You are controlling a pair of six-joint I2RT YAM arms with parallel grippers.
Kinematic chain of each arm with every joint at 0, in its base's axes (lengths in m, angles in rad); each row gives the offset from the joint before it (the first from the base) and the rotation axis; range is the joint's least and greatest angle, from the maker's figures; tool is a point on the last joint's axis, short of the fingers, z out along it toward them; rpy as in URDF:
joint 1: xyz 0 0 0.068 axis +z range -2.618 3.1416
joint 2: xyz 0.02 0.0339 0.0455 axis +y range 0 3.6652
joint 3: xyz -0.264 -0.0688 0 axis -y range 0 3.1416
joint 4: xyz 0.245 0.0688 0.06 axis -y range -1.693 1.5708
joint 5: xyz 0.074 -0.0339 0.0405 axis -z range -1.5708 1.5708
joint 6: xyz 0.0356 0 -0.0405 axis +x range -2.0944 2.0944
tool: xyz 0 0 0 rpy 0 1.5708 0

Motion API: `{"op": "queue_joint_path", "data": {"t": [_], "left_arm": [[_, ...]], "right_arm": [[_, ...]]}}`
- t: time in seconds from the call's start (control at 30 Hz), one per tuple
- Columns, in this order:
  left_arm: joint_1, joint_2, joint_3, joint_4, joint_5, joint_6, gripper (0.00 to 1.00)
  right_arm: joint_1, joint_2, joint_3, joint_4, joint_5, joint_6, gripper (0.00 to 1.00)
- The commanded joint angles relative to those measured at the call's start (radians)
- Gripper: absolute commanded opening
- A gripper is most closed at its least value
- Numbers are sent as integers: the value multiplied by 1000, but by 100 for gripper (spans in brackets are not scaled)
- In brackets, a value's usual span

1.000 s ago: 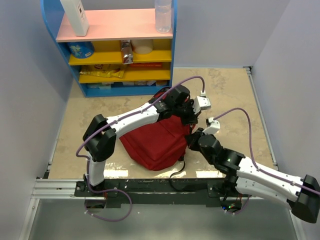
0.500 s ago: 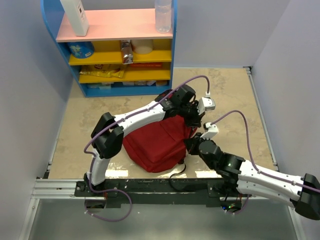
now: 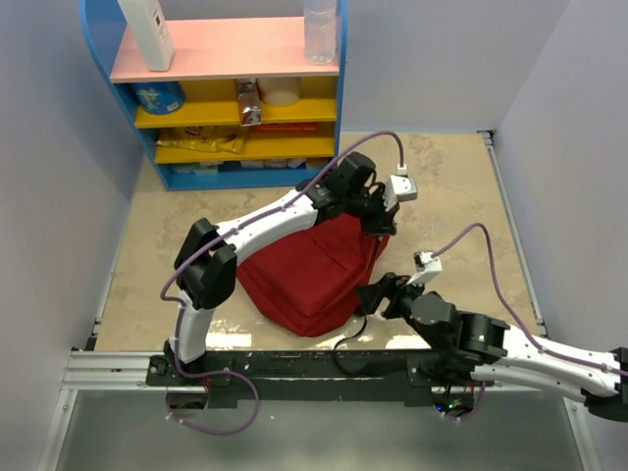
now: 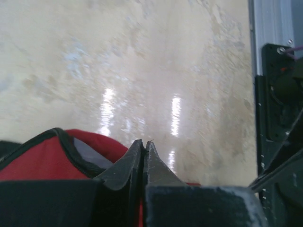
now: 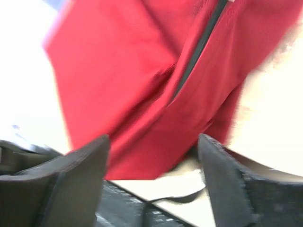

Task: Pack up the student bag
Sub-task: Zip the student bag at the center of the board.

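Diagonally the student bag (image 3: 312,277) is laid, lower-left to upper-right; left gripper (image 4: 143,144) is clenched, perhaps on it; right gripper (image 5: 152,139) is released.

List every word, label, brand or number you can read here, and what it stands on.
Nothing is legible.
Label on the blue tub: too small.
Marks on the white bottle: too small.
Print on the yellow packets: blurred.
The student bag: no text visible.
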Motion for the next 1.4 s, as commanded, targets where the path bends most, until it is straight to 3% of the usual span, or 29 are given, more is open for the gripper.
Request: {"op": "queue_joint_path", "data": {"t": [0.0,0.1,0.17,0.33,0.5,0.6,0.67,0.8,0.87,0.93,1.0,1.23,1.37], "left_arm": [[54,-177,-15,203,0,58,0],[58,-203,-51,184,1,87,0],[65,-211,-66,186,6,87,0],[69,-234,-126,201,46,41,0],[69,-295,-192,180,55,9,0],[72,-341,-233,174,67,-25,0],[72,-384,-247,145,99,-39,0],[74,-480,-316,86,184,-22,0],[72,-525,-344,40,245,3,0],[71,-548,-385,20,280,16,0],[71,-582,-433,23,294,24,0],[28,-611,-522,42,357,36,0],[2,-619,-566,69,351,26,0]], "right_arm": [[22,-173,70,-176,134,140,87],[22,-210,59,-206,178,222,98],[22,-195,56,-235,215,262,98],[22,-156,69,-180,324,188,81],[19,-147,96,-44,389,-62,57],[7,-103,96,-33,369,-87,52],[-24,-51,102,-67,347,-16,57],[-204,92,137,-7,150,-11,63],[-373,170,198,1,-14,-34,75],[-506,215,242,1,-126,-43,80],[-563,227,280,5,-257,-37,82],[-577,364,357,-33,-544,-51,81],[-577,476,383,-178,-602,-112,66]]}}
